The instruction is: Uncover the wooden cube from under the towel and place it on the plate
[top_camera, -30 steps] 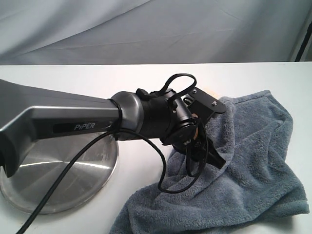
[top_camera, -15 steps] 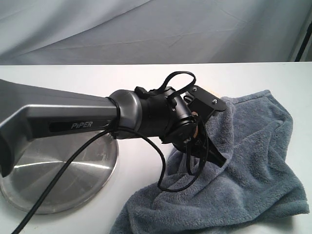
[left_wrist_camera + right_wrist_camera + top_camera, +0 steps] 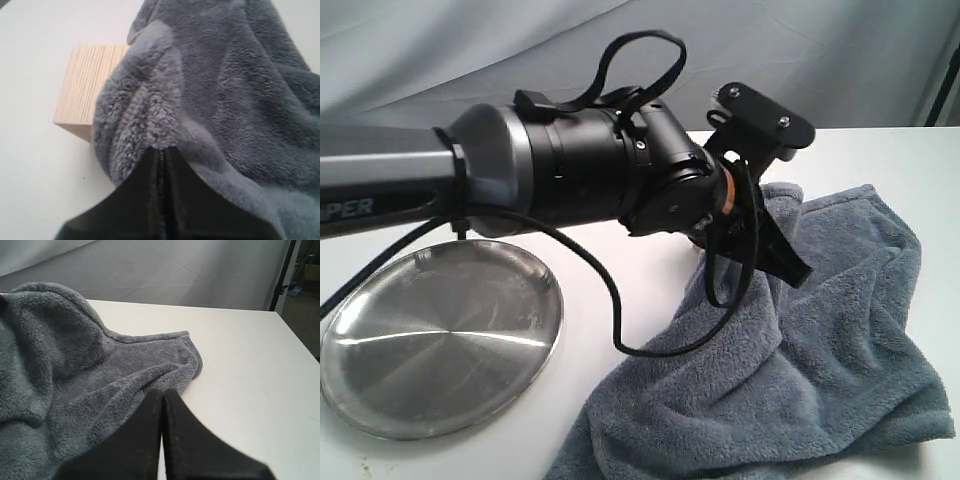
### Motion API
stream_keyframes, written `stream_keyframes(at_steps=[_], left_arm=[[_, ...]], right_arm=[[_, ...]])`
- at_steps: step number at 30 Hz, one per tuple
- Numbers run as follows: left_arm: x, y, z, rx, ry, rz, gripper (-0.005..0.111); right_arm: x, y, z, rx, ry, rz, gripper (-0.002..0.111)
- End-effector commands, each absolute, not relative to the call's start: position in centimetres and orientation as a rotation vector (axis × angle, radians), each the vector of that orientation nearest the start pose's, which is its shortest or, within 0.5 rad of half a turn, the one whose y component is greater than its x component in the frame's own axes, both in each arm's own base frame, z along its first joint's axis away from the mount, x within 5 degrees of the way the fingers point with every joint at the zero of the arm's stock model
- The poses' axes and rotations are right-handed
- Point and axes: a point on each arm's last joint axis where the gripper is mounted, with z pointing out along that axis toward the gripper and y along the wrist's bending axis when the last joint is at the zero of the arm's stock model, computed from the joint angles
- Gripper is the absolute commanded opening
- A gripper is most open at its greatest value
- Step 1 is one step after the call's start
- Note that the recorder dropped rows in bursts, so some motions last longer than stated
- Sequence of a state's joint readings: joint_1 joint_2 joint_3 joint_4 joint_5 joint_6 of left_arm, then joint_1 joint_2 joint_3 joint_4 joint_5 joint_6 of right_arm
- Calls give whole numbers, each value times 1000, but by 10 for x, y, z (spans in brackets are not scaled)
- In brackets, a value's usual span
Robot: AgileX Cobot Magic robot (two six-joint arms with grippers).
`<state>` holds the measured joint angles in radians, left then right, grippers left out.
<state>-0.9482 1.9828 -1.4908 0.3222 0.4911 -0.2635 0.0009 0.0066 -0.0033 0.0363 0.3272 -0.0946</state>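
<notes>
The grey-blue towel (image 3: 840, 340) lies bunched on the right of the white table, and its left edge is pulled up. My left gripper (image 3: 790, 265) is shut on a fold of that edge, seen up close in the left wrist view as the towel (image 3: 225, 90) pinched at the gripper (image 3: 162, 150). Beside the raised fold, the pale wooden cube (image 3: 87, 85) is partly bared on the table, with one side still under the cloth. In the exterior view the arm hides the cube. The steel plate (image 3: 440, 340) is empty at the left. My right gripper (image 3: 163, 390) is shut on nothing, well short of the towel's far corner (image 3: 65, 370).
The left arm's thick black body (image 3: 570, 170) and its looping cable (image 3: 620, 320) stretch across the middle of the exterior view, above the plate's far side. A grey fabric backdrop (image 3: 640, 60) hangs behind the white table (image 3: 250, 365).
The left arm has risen and swung up from low on the towel, pulling the towel's left edge up with it. The plate now shows more fully.
</notes>
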Motion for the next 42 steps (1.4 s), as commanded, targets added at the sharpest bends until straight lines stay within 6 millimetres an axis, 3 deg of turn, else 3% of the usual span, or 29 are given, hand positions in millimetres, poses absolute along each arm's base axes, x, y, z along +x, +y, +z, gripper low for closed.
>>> stream_keyframes(at_steps=[1, 7, 13, 18, 24, 29, 33, 34, 35, 38, 40, 42], left_arm=[[241, -363, 241, 1275, 2076, -190, 0], [191, -384, 239, 1460, 2046, -186, 0], [160, -395, 235, 1508, 2099, -293, 0], [159, -395, 223, 1498, 2197, -314, 0], [162, -394, 183, 1522, 2393, -261, 0], [163, -395, 158, 1554, 2445, -195, 3], [169, -393, 144, 1522, 2467, -96, 25], [171, -393, 141, 1501, 2473, -62, 35], [174, -391, 140, 1451, 2477, -17, 58], [178, -389, 141, 1408, 2470, 43, 90], [179, -388, 143, 1420, 2450, 58, 102], [179, -388, 150, 1404, 2451, 36, 102]], right_arm=[[54, 1, 184, -66, 1803, -27, 0], [54, 1, 184, -66, 1803, -27, 0], [54, 1, 184, -66, 1803, -27, 0], [54, 1, 184, -66, 1803, -27, 0], [54, 1, 184, -66, 1803, -27, 0], [54, 1, 184, -66, 1803, -27, 0], [54, 1, 184, -66, 1803, -27, 0], [54, 1, 184, -66, 1803, -27, 0], [54, 1, 184, -66, 1803, -27, 0], [54, 1, 184, -66, 1803, -27, 0], [54, 1, 184, -66, 1803, -27, 0], [54, 1, 184, -66, 1803, -27, 0]])
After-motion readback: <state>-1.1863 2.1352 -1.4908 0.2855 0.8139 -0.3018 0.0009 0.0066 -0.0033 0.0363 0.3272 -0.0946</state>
